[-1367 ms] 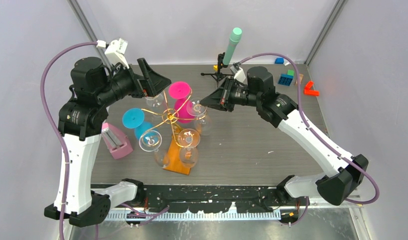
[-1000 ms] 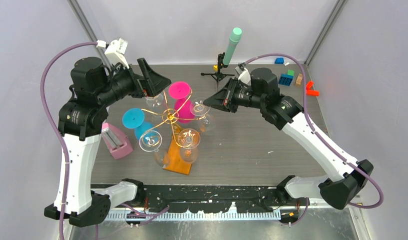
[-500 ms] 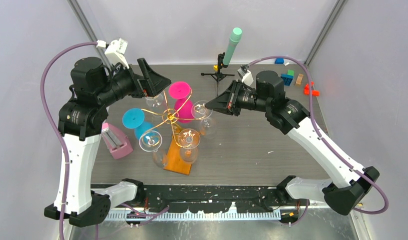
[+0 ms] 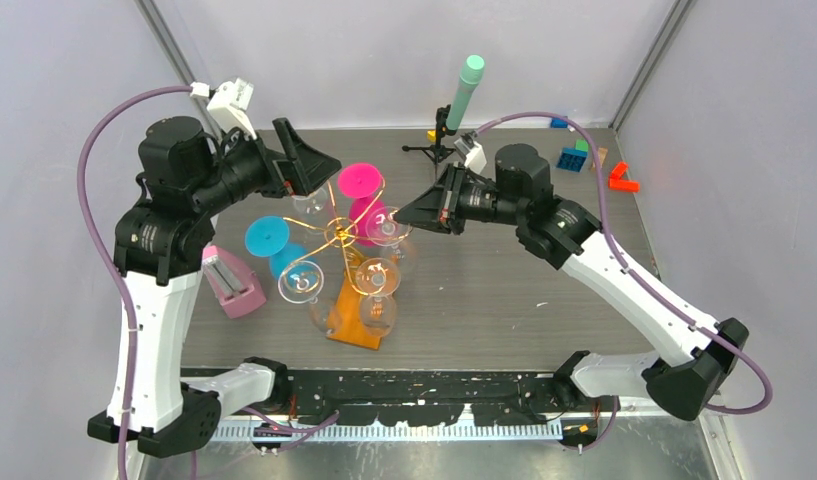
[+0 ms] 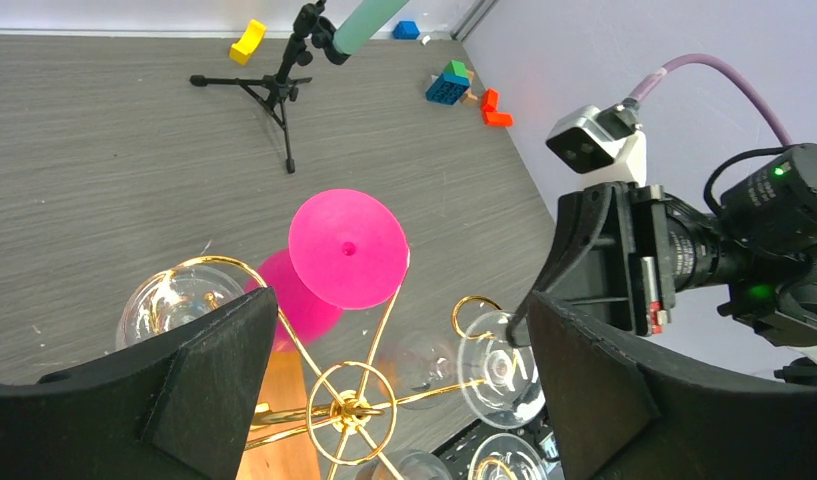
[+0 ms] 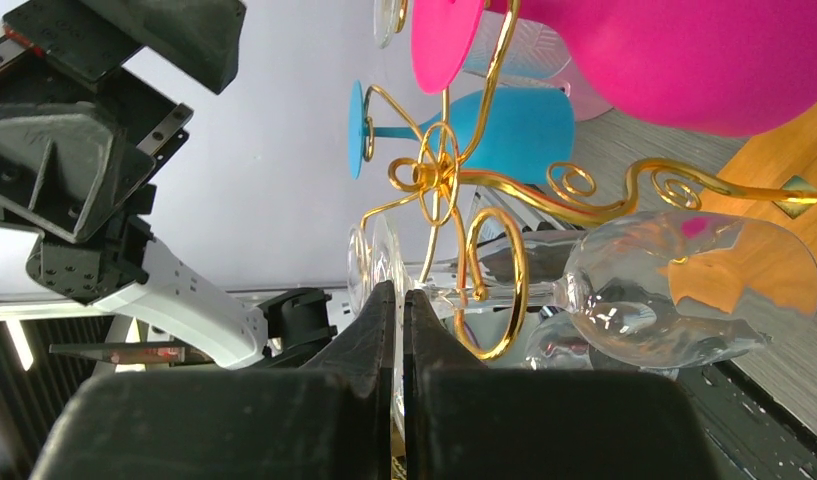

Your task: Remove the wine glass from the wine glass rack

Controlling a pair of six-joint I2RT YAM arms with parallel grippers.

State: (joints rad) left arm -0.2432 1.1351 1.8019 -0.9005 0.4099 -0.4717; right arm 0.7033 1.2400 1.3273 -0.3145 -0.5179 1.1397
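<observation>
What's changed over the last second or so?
The right gripper, shut on the clear wine glass, drew it slightly right, still at the rack, then slightly back left. The left gripper stayed open above the rack; the other glasses kept their places.

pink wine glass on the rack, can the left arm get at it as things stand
Probably yes: the left gripper hangs open above the pink wine glass with nothing between. Gold wire of the rack runs by its stem, and the right gripper sits aside at a clear glass.
</observation>
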